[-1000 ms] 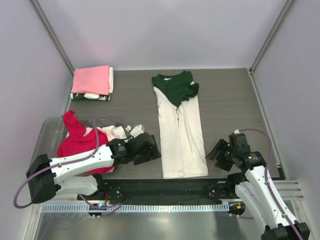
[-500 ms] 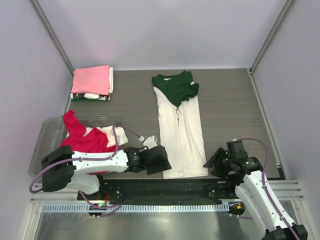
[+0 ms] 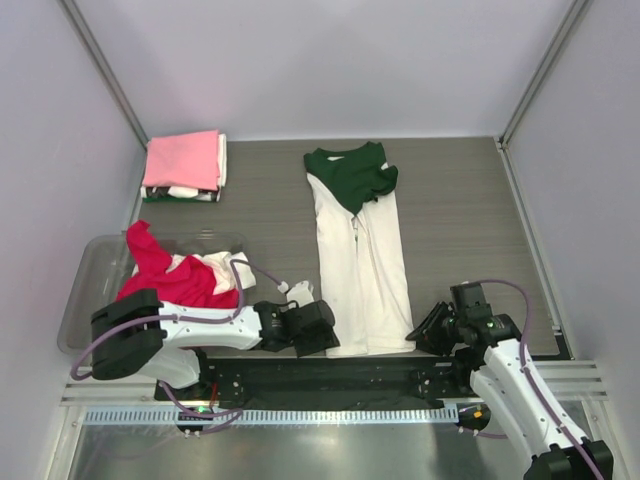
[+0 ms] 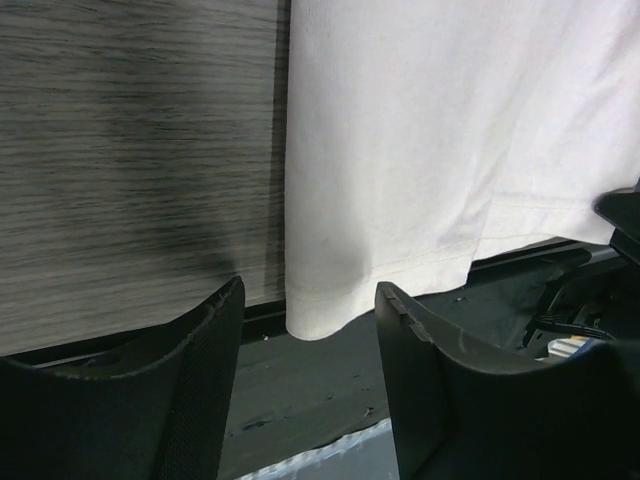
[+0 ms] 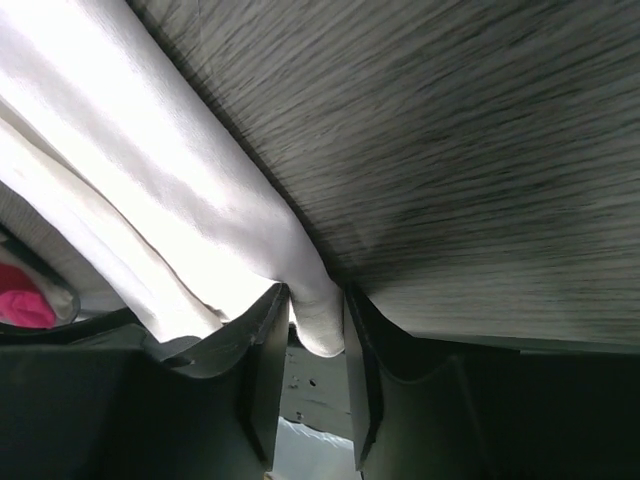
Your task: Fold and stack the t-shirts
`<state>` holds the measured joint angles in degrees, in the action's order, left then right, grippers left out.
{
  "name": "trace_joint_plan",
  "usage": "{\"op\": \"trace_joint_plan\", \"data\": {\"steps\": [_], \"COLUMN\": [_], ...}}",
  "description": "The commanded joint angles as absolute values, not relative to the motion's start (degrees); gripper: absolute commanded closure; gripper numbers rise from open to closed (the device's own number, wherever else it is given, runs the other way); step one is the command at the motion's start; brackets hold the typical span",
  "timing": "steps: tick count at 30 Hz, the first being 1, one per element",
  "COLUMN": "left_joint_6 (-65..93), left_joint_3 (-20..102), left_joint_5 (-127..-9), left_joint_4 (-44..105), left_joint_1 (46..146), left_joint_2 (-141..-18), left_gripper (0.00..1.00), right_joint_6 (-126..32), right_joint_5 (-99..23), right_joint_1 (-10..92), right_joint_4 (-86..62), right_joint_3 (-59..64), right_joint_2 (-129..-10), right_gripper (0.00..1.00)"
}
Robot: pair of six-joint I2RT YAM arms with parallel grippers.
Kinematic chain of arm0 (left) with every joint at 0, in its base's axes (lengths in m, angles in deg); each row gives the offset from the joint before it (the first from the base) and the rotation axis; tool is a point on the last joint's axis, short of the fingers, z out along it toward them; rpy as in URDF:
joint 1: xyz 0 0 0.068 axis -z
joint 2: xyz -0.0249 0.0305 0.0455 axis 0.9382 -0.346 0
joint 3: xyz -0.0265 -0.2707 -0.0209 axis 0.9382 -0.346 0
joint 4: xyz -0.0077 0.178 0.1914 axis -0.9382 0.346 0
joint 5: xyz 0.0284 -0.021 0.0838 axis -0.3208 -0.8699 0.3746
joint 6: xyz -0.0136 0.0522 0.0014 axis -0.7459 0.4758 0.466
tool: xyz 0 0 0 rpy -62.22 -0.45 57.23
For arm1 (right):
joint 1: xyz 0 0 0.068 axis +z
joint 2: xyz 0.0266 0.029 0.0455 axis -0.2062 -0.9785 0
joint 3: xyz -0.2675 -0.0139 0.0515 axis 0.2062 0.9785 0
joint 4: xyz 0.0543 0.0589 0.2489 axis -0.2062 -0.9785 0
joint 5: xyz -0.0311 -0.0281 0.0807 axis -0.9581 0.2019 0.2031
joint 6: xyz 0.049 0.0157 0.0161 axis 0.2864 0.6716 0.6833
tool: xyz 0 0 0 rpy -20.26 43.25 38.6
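Cream-white t-shirt: the cream-white t-shirt [image 3: 360,270] lies as one long narrow strip down the middle of the table [image 3: 460,200], with its hem at the near edge.
Dark green cloth: the dark green cloth at the far end of that strip is the collar and shoulders of the same t-shirt.
My left claw: my left claw [image 4: 308,312] is spread wide, one finger on each side of the hem's near left corner. The cloth sits in the gap and neither finger presses on it.
My right claw: my right claw [image 5: 315,310] is pinched on the hem's near right corner. The fold of cloth fills the narrow gap between my fingers.
My left arm: it lies low along the near edge, stretched from its base toward the right.
My right arm: it is bent, reaching from the near right corner in toward the shirt.
Red-magenta t-shirt: the red-magenta t-shirt [image 3: 175,280] is heaped with some white cloth in the clear bin [image 3: 90,262], just behind my left arm.
Pale pink t-shirt: the pale pink t-shirt [image 3: 183,160] is folded on top of a small stack at the far left, well apart from both claws.
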<state>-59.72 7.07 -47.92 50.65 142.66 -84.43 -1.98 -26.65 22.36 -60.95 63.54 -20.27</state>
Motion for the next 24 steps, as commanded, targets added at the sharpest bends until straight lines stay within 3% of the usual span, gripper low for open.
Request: {"op": "trace_joint_plan", "data": {"steps": [1,8,14,24], "left_joint_6": [-61.02,-60.93,-60.32,-59.7], "left_joint_3": [6.06,5.96,6.32,12.37], "left_joint_5": [-48.13,-47.7,-46.29,-40.76], "left_joint_4": [47.45,45.86,45.68,62.01], "left_joint_1": [143.14,143.32,143.32,143.94], "left_joint_2": [-85.06,-86.55,-86.38,-76.71], "left_gripper": [0.45,0.68,1.0,1.0], "right_joint_6": [-2.14,-2.66,-2.93,-2.93], "right_joint_5": [-27.37,-26.94,-26.5,-24.48], "right_joint_1": [22.71,22.71,22.8,22.71], "right_joint_4": [-59.73,-59.55,-60.6,-62.1], "right_joint_3": [64.53,64.96,63.74,53.64], "right_joint_2": [-21.18,-21.09,-20.47,-21.79], "right_gripper": [0.66,0.83,0.95,0.99]}}
